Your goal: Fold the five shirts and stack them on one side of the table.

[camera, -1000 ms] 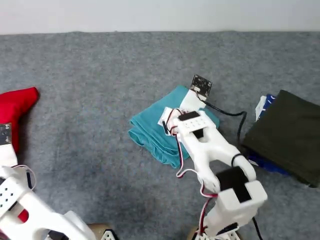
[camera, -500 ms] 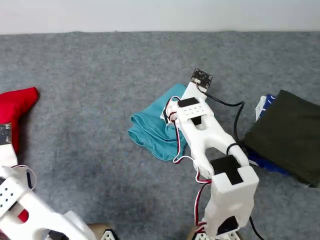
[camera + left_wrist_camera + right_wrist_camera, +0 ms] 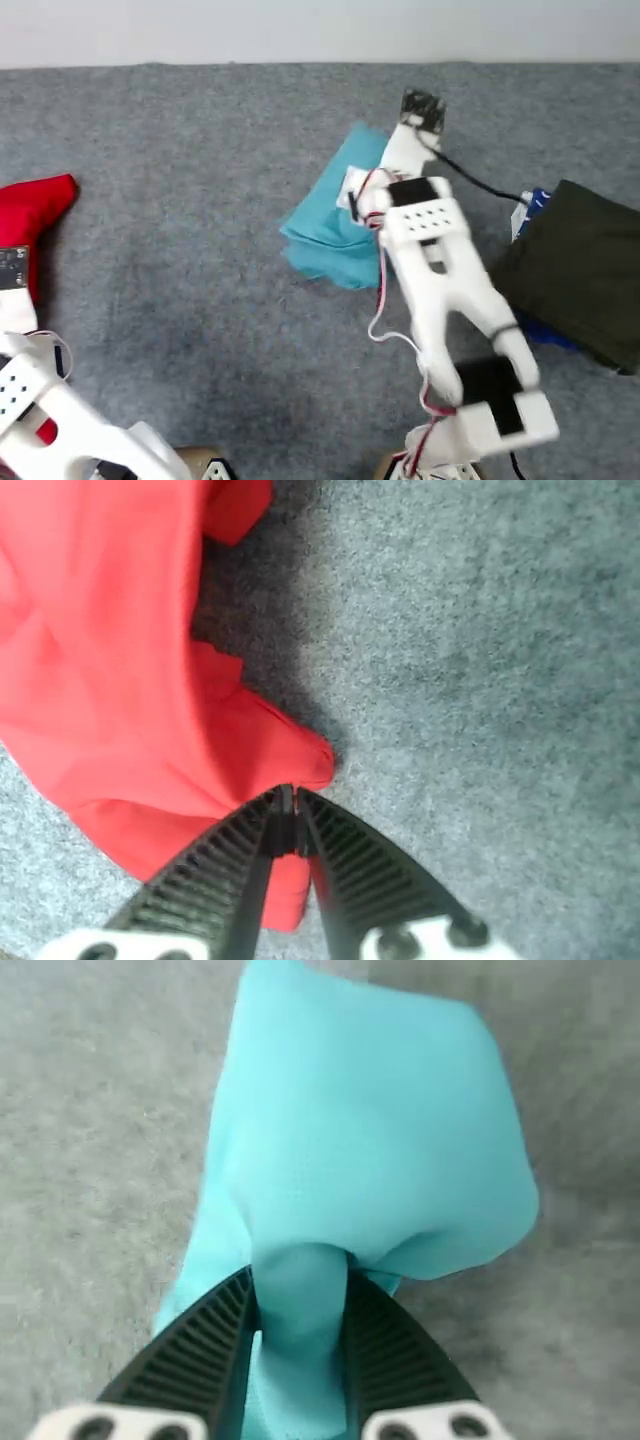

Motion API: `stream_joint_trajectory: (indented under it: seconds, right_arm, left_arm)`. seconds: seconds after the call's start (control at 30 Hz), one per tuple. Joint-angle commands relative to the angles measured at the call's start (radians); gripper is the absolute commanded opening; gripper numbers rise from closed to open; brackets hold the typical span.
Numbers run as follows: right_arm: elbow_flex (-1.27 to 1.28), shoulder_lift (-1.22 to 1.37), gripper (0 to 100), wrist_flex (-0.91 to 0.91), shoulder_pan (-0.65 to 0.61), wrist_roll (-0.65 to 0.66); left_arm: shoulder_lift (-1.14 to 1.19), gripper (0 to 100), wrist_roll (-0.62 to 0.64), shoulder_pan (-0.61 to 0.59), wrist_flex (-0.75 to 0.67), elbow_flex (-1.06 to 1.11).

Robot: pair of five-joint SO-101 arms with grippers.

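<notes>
Stretching from 5 o'clock toward 12, the right arm ends in the right gripper, which pinches the teal shirt at 1 o'clock from table centre. The left gripper, closed, hangs over the red shirt at 9 o'clock.

Grey, felt-like table, bounded by a pale wall along the far edge. At the left edge, crumpled red shirt spread on the surface. Right of the middle, toward the far edge, bunched teal shirt. At the right edge, folded dark green shirt atop a blue shirt, stacked.
</notes>
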Motion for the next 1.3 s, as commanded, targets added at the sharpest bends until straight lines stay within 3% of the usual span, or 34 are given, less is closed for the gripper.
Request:
stream_joint_trajectory:
  seconds: [0.0,0.33,0.67,1.0,1.27]
  right_arm:
    - [-0.037,-0.182,0.8,0.084,0.038,0.094]
    - [-0.123,-0.409,0.8,0.381,0.188,0.322]
    - [-0.381,-0.42,0.8,0.631,0.412,0.528]
    - [-0.367,-0.412,0.8,0.598,0.645,0.689]
    - [-0.186,-0.308,0.8,0.355,0.785,0.829]
  left_arm:
    - [-0.017,2,-0.011,0.006,0.003,-0.047]
    - [-0.015,2,-0.011,0.006,0.003,-0.041]
    - [-0.015,2,-0.011,0.006,0.003,-0.039]
    - [-0.017,2,-0.009,0.054,0.009,-0.039]
    - [-0.015,2,-0.008,0.101,0.009,-0.039]
